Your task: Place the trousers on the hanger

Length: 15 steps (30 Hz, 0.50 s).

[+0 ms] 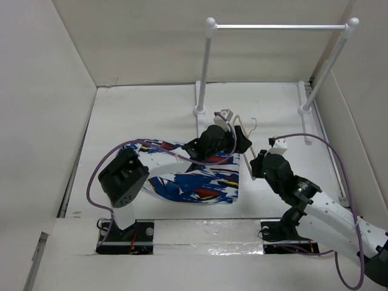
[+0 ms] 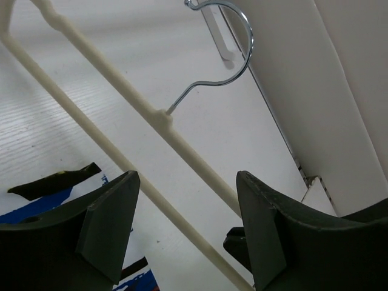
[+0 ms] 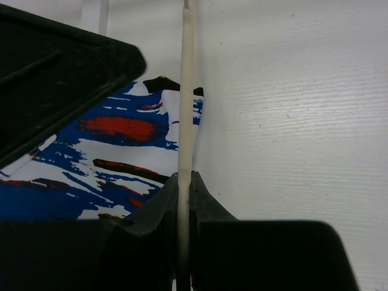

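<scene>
From above, the hanger (image 1: 242, 125) is held up off the white table (image 1: 151, 115). The trousers (image 1: 194, 179) lie spread out on the hanger's left side, with their edge well below it. The left claw (image 1: 237, 142) hangs over the hanger's far end, close to the hook (image 1: 255, 124). The right claw (image 1: 256, 165) is at the hanger's near end. In the left wrist view, the left claw (image 2: 188, 233) is spread wide with nothing in it. Two thin bars of the hanger (image 2: 163, 118) run slanting past the gap between its fingers, and the shiny hook (image 2: 233, 60) curls beyond them. A bit of the blue trousers (image 2: 36, 206) peeks out to the left of the bars. In the right wrist view, the right claw (image 3: 185, 194) is pressed tight on one thin bar of the hanger (image 3: 188, 91), pinching it. The trousers (image 3: 121, 151) lie just left of that bar and well below it. I think the hanger is light and stiff but thin, so it could twist or slip in a pinch. Holding a straight bar, as the right claw does, looks wise. The trousers look soft and floppy, so they will sag and bunch. I would take them at an edge close to the hanger and pinch a good fold of cloth.
</scene>
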### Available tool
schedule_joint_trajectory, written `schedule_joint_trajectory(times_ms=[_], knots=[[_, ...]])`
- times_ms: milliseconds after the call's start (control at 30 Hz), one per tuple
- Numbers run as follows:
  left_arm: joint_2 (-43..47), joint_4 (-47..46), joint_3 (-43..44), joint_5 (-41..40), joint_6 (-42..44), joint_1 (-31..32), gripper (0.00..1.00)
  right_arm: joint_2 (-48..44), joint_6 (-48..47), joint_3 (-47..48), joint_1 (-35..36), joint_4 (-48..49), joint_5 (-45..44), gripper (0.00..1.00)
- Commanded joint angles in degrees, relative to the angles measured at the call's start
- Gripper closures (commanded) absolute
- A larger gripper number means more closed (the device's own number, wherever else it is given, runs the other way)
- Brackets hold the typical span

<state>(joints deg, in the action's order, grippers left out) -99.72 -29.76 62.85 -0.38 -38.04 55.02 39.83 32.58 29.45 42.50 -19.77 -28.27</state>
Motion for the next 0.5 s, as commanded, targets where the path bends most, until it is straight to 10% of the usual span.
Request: schedule_joint_trajectory(times_ms=[0, 467], knots=[[-0.9, -3.8, 4.0, 3.2, -1.0, 0.5, 0.37, 0.2, 2.7, 0.7, 2.0, 1.8, -2.4, 1.0], [-9.3, 0.3, 9.4, 6.3, -1.8, 0.5, 0.43, 3.5, 5.0, 1.3, 4.3, 0.7, -8.5, 1.0]])
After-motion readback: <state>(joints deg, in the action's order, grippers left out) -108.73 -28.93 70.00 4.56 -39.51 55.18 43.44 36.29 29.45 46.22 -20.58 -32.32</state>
